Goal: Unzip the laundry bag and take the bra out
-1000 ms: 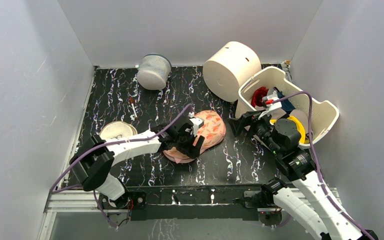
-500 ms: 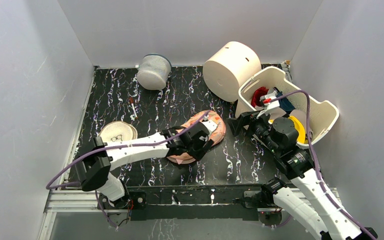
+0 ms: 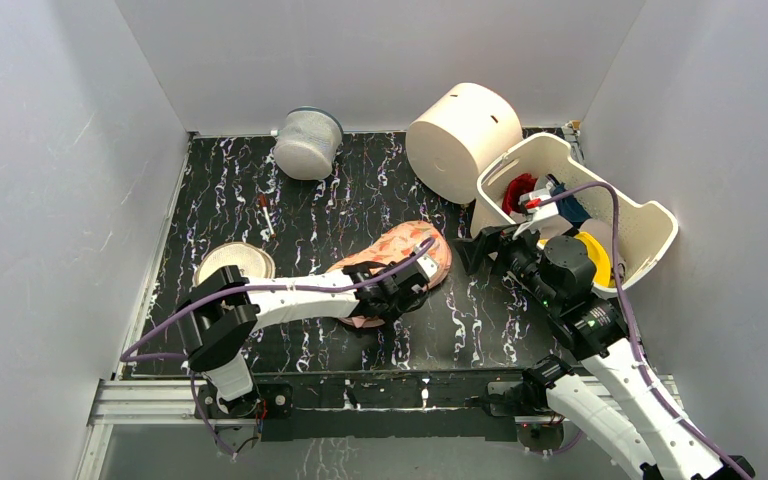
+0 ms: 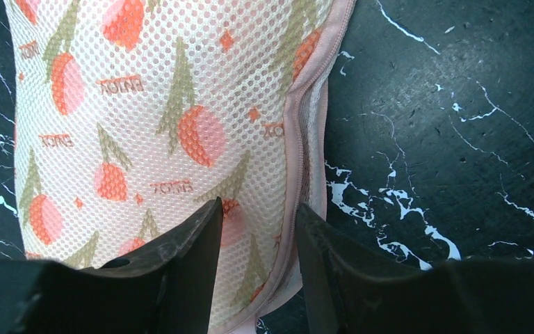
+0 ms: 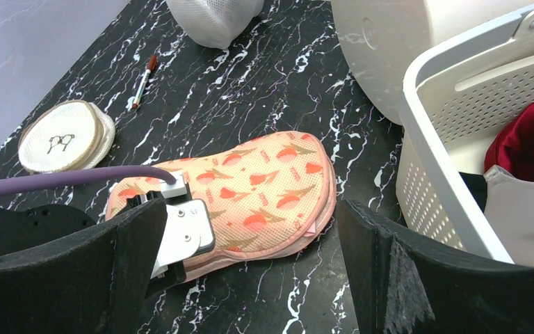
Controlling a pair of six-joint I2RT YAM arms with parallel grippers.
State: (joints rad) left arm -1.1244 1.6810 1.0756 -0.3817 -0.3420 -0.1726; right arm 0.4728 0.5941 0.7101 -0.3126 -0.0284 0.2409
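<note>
Left wrist view: left tool (image 4: 259, 209) half apart over the zipped laundry bag (image 4: 146, 125); next, find and pinch the zip pull.

Left arm stretches low; its tool (image 4: 259, 212) straddles the zip edge of the laundry bag (image 4: 146, 104), fingers narrowly apart. Right arm bends, its tool (image 5: 252, 209) gaping wide, right of the laundry bag.
</note>
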